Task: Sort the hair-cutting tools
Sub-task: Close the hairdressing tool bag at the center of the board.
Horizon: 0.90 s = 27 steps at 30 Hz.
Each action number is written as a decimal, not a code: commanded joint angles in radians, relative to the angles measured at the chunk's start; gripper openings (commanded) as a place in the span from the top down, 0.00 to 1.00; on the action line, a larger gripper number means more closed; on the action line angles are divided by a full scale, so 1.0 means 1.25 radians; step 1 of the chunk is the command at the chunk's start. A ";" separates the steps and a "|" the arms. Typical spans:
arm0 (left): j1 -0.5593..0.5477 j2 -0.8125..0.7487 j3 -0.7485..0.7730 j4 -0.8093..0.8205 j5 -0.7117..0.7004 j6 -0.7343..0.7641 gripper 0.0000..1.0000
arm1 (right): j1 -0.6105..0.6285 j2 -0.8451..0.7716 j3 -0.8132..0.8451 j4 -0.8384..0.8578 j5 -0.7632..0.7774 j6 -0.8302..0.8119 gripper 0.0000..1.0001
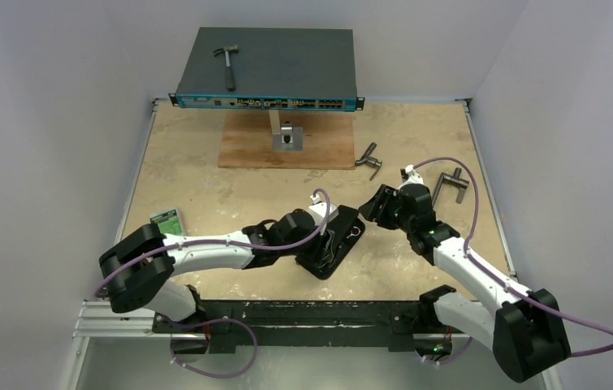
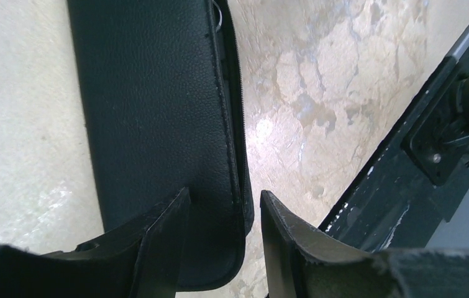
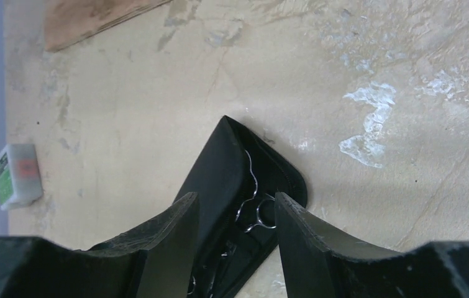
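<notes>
Left arm (image 1: pixel 205 248) stretches low across the table (image 1: pixel 205 179) from its near-left base, elbow folded, wrist tipped down over the black case (image 1: pixel 342 248) in the middle. Left claw (image 2: pixel 222 233) is open: one finger over the case's grained cover, the other over bare table, the zip edge running between them. Whether it touches, I can't tell. Right arm (image 1: pixel 465 260) climbs from the near-right base and bends left, its claw (image 3: pixel 235 233) just right of the case, spread wide and holding nothing. Between its fingers the case gapes open, and there are the silver scissors (image 3: pixel 255 211) lying inside, finger rings showing. Well left of the case, a small white box (image 3: pixel 15 176) carries a green and orange label, too small to read. Far back, the switch (image 1: pixel 266 69) shows a blue front strip, lettering unreadable.
</notes>
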 commanded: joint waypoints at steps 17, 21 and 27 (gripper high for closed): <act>-0.065 0.137 0.063 0.008 -0.051 0.030 0.54 | 0.002 0.134 -0.111 0.157 -0.135 0.042 0.87; -0.065 0.105 0.049 0.007 -0.078 0.021 0.51 | 0.002 0.168 -0.139 0.192 -0.136 0.050 0.87; -0.061 0.016 0.023 -0.008 -0.148 0.002 0.47 | 0.002 0.178 -0.137 0.194 -0.127 0.049 0.87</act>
